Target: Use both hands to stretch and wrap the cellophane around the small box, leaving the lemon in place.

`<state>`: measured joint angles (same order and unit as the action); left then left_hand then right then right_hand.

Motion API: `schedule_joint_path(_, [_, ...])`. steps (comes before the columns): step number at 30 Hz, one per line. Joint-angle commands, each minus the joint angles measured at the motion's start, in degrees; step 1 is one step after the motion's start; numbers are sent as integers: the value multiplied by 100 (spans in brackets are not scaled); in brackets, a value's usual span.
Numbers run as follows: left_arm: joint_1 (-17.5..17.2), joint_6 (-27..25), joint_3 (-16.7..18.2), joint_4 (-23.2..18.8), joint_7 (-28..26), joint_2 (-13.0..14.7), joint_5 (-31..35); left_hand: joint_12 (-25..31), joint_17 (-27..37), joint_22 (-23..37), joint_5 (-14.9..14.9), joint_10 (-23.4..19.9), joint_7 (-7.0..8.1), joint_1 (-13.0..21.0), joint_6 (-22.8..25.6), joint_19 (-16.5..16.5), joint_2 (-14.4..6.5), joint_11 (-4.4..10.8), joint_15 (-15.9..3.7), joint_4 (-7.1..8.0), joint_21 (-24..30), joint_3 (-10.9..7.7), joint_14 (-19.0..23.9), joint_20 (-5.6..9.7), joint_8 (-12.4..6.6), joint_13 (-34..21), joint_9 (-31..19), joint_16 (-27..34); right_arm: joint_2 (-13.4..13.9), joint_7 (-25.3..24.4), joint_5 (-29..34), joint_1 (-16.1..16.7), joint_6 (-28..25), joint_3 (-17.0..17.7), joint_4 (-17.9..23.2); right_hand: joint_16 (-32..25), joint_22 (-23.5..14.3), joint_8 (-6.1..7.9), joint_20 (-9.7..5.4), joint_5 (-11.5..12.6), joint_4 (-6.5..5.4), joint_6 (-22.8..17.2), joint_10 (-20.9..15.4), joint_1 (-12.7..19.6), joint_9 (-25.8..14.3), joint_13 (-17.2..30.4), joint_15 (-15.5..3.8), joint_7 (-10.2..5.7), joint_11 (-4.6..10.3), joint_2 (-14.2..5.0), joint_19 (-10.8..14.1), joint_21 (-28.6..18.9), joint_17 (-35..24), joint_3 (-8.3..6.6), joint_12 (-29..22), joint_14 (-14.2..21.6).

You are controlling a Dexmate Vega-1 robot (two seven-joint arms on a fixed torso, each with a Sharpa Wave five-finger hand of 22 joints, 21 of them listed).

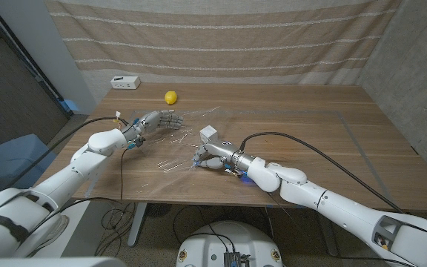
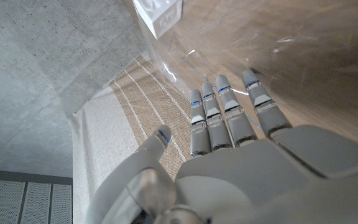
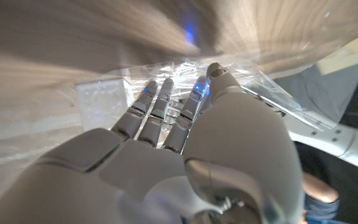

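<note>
A small white box (image 1: 208, 134) stands mid-table on a clear cellophane sheet (image 1: 180, 152) that lies crinkled around it. The lemon (image 1: 170, 96) sits farther back, off the sheet. My left hand (image 1: 158, 121) hovers at the sheet's left part, fingers straight and apart, holding nothing. In the left wrist view those fingers (image 2: 225, 115) point over the cellophane (image 2: 272, 53) toward the box (image 2: 163, 15). My right hand (image 1: 212, 158) is at the sheet's near edge, just in front of the box. Its fingertips (image 3: 157, 93) and thumb meet the cellophane (image 3: 272, 87); a grip is unclear.
A small white device (image 1: 125, 82) lies at the table's back left corner. A striped curtain hangs behind the table. A black cable runs along each arm. Bare wood (image 1: 325, 133) stretches to the right of the box.
</note>
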<state>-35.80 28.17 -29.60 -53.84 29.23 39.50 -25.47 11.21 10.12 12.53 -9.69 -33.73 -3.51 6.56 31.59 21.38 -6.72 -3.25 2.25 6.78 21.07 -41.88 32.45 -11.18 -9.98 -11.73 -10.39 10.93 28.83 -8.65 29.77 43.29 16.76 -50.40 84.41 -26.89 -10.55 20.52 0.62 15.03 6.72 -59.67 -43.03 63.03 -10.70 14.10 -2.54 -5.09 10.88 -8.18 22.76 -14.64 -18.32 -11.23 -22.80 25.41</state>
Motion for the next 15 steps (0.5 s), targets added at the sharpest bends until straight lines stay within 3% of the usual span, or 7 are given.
schedule_joint_path(1, [-139,-84,24,-329,-90,107,18,36,15,-1,-29,2,-12,-67,-46,9,-117,9,1,27,35,-20,-8,-16,-38,-8,-15,-2,-258,616,-2759,584,-849,798,265,8,-21,-49,38,-33,-31,-3,-1,28,-30,5,-868,112,-105,-67,45,-26,-23,-40,24,80])
schedule_joint_path(7, [-172,-97,26,-454,-168,129,63,35,11,-5,-29,23,-6,-72,-62,9,-104,30,-2,22,36,-26,-25,-21,-45,-7,-14,-9,-243,702,-3685,772,-1051,1092,405,4,-30,-78,87,-74,-16,38,9,61,-42,11,-796,175,-173,-96,76,-40,-51,-51,35,80])
schedule_joint_path(12, [-151,-94,9,-508,-196,114,108,40,10,-6,-29,23,11,-76,-100,4,-95,23,-1,20,35,-28,-21,-17,-37,-7,-13,-7,-67,751,-3723,710,-876,1088,471,15,-38,-99,63,-100,-5,79,48,97,-54,25,-804,167,-108,-124,91,-50,-74,-68,54,45])
schedule_joint_path(15, [-136,-102,-10,-531,-224,111,156,38,8,-10,-29,49,-112,-83,-323,6,-77,49,-23,12,38,-35,-17,-19,17,-5,-9,-5,20,872,-3763,630,-765,1080,473,46,-42,-96,67,-114,5,72,86,114,-61,23,-821,167,-61,-121,107,-59,-66,-79,79,21])
